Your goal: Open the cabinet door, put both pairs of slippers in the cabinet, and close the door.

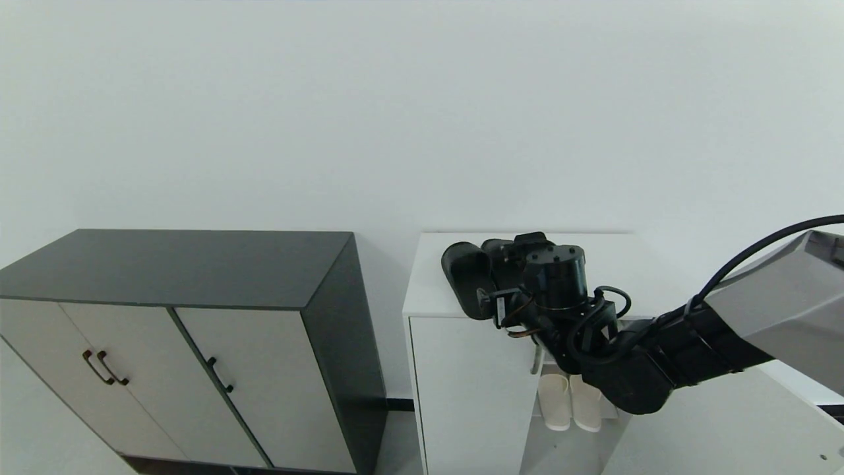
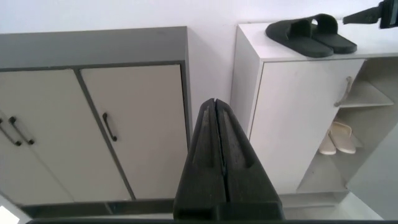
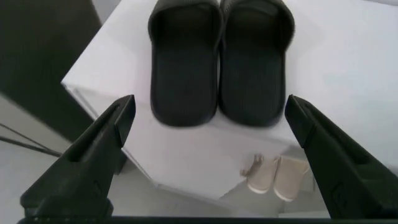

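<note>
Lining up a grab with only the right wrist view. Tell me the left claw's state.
Observer: The left claw is shut with nothing in it.
Operator: Report on the white cabinet's front.
Observer: One side of the white cabinet stands open, and the beige slippers sit inside below a shelf.
Operator: Check the grey cabinet.
Observer: All doors of the grey cabinet are closed.
</note>
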Controlling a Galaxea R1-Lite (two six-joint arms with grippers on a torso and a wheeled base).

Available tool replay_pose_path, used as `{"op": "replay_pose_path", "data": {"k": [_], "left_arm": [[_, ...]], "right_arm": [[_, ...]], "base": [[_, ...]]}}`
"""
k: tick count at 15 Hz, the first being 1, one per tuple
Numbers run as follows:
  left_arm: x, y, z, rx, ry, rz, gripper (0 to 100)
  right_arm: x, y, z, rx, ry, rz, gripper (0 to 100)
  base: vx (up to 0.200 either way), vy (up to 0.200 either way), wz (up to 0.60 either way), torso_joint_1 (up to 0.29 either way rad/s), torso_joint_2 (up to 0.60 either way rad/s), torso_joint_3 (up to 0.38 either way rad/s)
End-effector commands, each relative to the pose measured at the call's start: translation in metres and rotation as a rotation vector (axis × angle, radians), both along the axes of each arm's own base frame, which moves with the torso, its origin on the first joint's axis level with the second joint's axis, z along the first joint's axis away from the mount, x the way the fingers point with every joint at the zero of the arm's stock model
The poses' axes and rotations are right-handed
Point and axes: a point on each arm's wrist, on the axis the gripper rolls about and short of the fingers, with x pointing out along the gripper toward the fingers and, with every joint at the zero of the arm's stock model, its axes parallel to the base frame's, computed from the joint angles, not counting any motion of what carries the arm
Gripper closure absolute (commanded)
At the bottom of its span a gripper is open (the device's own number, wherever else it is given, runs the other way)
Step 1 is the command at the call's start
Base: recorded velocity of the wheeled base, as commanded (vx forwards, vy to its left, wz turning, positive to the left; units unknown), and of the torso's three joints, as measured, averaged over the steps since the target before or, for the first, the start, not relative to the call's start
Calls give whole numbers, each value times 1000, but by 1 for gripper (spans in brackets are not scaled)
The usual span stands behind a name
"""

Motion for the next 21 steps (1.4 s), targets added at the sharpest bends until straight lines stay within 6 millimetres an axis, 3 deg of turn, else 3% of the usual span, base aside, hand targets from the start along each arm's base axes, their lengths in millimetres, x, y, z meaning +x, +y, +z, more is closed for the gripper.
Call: {"op": "replay_pose_path", "data": {"k": [1,5,7,9,21], "left_arm": [[0,0,0,0,1,-1,100],[0,0,0,0,0,-1,100],[0,0,0,0,1,-1,100],[0,0,0,0,0,-1,100],[0,0,0,-2,0,-1,100]], "right_arm": [[1,1,-3,-5,7,1,0],[4,3,-19,-26,38,4,0],[8,6,-32,-26,44,6,0],[20,11,-48,-15,35,14,0],[82,19,-77,-7,-22,-23,0]], "base": [[200,0,0,2,2,-2],[200,0,0,4,4,0],[0,0,0,0,0,0],[0,0,0,0,0,0],[0,0,0,0,0,0]]}}
